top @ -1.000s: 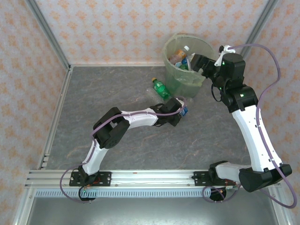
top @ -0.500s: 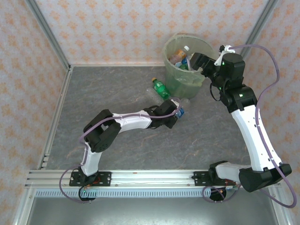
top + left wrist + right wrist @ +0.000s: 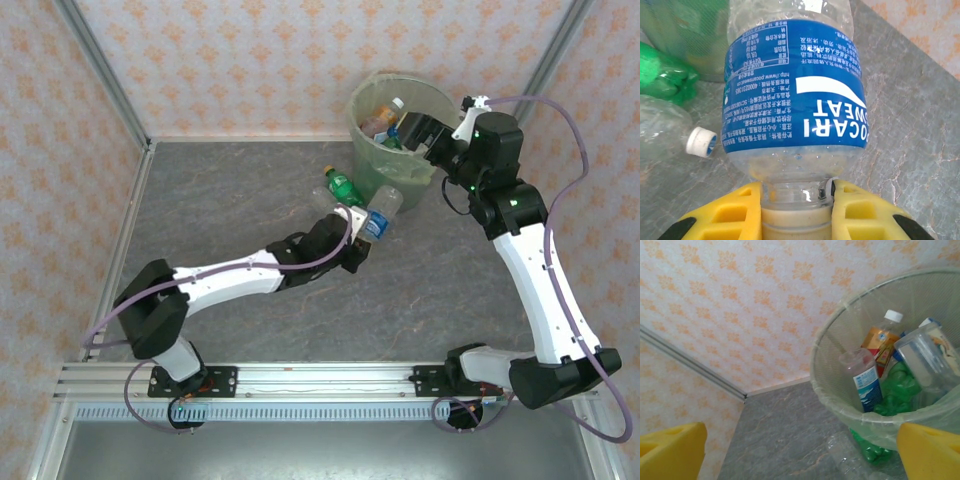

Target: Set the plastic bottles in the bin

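Observation:
My left gripper [image 3: 357,238] is shut on the neck of a clear plastic bottle with a blue label [image 3: 378,212], held off the table just in front of the bin [image 3: 363,105]. In the left wrist view the yellow fingers [image 3: 735,212] clamp that blue-labelled bottle [image 3: 795,100] by its neck. A green bottle [image 3: 343,187] lies on the table by the bin's left foot. My right gripper [image 3: 410,128] hangs open over the bin's right rim, nothing between its fingers [image 3: 671,450]. The bin [image 3: 826,390] holds several bottles, among them one with a blue label [image 3: 865,382].
A clear bottle with a white cap [image 3: 701,142] lies on the table next to the green bottle [image 3: 662,75], both to the left of the held one. Patterned walls stand close behind the bin. The grey table [image 3: 230,200] stretches away to the left.
The left arm has risen, carrying the blue-labelled bottle up off the table. The right gripper has shifted slightly left over the bin.

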